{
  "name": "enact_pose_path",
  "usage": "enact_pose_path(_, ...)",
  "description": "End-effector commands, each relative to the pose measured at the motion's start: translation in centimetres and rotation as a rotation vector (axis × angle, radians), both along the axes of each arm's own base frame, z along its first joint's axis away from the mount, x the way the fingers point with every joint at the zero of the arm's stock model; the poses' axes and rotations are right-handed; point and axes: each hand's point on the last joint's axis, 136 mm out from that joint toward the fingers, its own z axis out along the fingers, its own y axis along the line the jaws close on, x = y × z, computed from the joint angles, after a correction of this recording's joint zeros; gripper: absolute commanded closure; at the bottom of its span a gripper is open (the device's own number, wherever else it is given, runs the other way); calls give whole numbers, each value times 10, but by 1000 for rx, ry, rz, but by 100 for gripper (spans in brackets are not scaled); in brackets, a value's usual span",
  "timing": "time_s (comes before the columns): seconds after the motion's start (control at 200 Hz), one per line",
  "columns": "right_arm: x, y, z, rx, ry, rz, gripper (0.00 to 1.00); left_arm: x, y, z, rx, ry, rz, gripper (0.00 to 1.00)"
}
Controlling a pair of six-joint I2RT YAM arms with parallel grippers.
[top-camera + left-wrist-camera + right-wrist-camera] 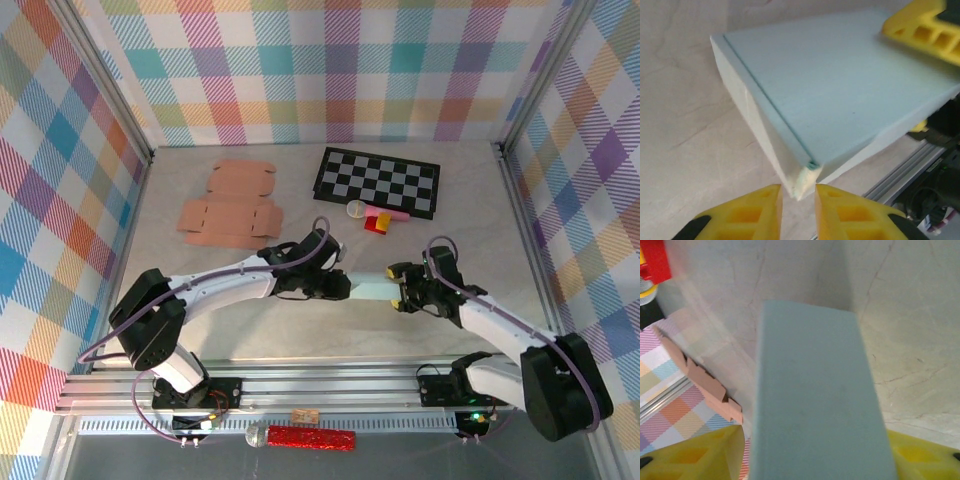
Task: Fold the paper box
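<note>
While the pale box [372, 289] is mid-frame, we judge last tuck | left gripper [797, 190] narrow about its corner; right gripper [815, 457] astride it; grips unclear | next: seat that corner

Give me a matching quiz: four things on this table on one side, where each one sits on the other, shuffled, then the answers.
1 pale blue box
2 flat brown cardboard
3 checkerboard mat
4 red and yellow block

A far left
B between left gripper and right gripper
C far side, right of centre
D just in front of the mat

Pairs: 1-B, 2-A, 3-C, 4-D.
</note>
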Motion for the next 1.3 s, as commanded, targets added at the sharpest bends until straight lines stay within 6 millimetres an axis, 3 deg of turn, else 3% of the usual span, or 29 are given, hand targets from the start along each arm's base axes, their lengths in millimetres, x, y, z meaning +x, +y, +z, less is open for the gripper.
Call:
enact_pose_path(0.0,12,-5,13,-9,-166,9,39,-3,4,2,14,-36,-24,71)
enact_pose_path(0.12,7,-9,8,-27,-139,12,31,-1,1,14,-7,-33,-9,63)
enact_pose_path(0.23,-10,-10,5,-94,32,77,19,4,-2,20,-38,24,40,59)
enact_pose_path(0.325,-38,-20,2,-182,241,127,15,10,3,9,-29,147,132,57)
enact_pose_path(0.45,-44,-24,16,-225,277,176,15,13,13,-11,10,343,234,56)
enact_pose_path(0.66,-24,-26,53,-283,139,248,21,16,-3,-29,-76,539,322,56)
enact_pose_path(0.915,6,-5,97,-312,-101,474,27,23,-18,-43,-127,558,355,59)
enact_pose_path(1.105,12,-2,123,-342,-181,533,28,37,-48,-52,-180,531,335,70)
enact_pose_path(1.295,12,-8,130,-366,-187,522,29,59,-85,-53,-207,499,299,78)
